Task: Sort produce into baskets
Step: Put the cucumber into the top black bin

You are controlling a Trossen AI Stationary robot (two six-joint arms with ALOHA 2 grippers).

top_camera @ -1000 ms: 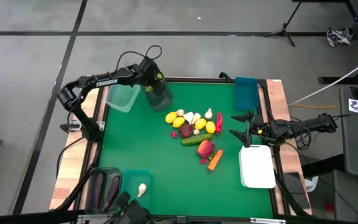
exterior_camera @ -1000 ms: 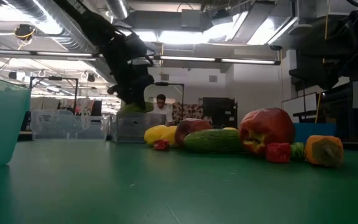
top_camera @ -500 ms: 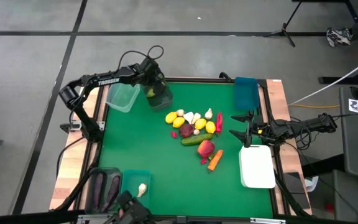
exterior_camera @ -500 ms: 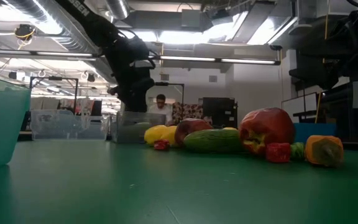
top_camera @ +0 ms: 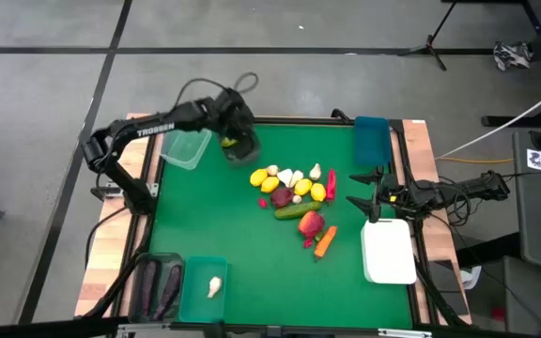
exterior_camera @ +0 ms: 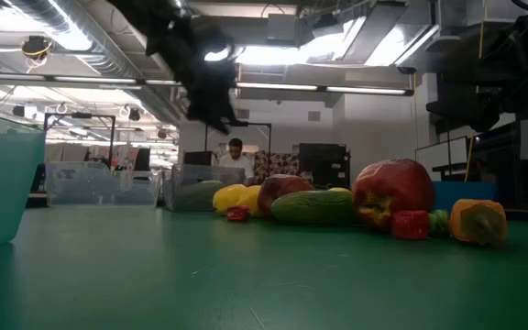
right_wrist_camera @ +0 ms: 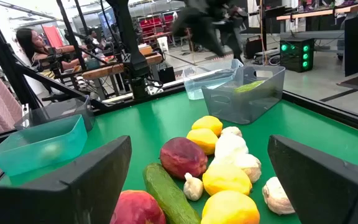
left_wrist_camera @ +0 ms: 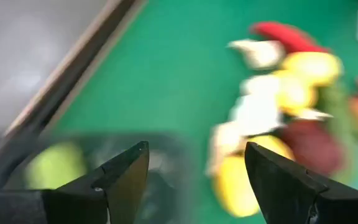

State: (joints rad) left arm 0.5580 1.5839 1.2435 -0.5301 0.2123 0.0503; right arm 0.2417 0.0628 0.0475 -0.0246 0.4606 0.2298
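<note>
My left gripper (top_camera: 240, 130) hangs open and empty above the smoky grey tub (top_camera: 243, 147) at the far left; it also shows in the low view (exterior_camera: 220, 112). A green cucumber (left_wrist_camera: 55, 165) lies in that tub and also shows in the right wrist view (right_wrist_camera: 251, 86). The produce pile (top_camera: 294, 192) lies mid-table: lemons, garlic bulbs, a cucumber (top_camera: 297, 210), a red round fruit (top_camera: 310, 222), a carrot (top_camera: 325, 241). My right gripper (top_camera: 358, 189) waits open at the right edge, next to the white tray (top_camera: 389, 252).
A clear tub (top_camera: 184, 147) stands left of the grey one. A blue tub (top_camera: 372, 139) stands at the far right. At the near left, a teal tub (top_camera: 205, 287) holds a garlic bulb (top_camera: 214, 285), and a dark tub (top_camera: 156, 284) holds eggplants. People show in the room beyond.
My left gripper has let go of the green cucumber, which has dropped into the smoky grey tub and lies there. The gripper has then gone up, clear of the tub.
</note>
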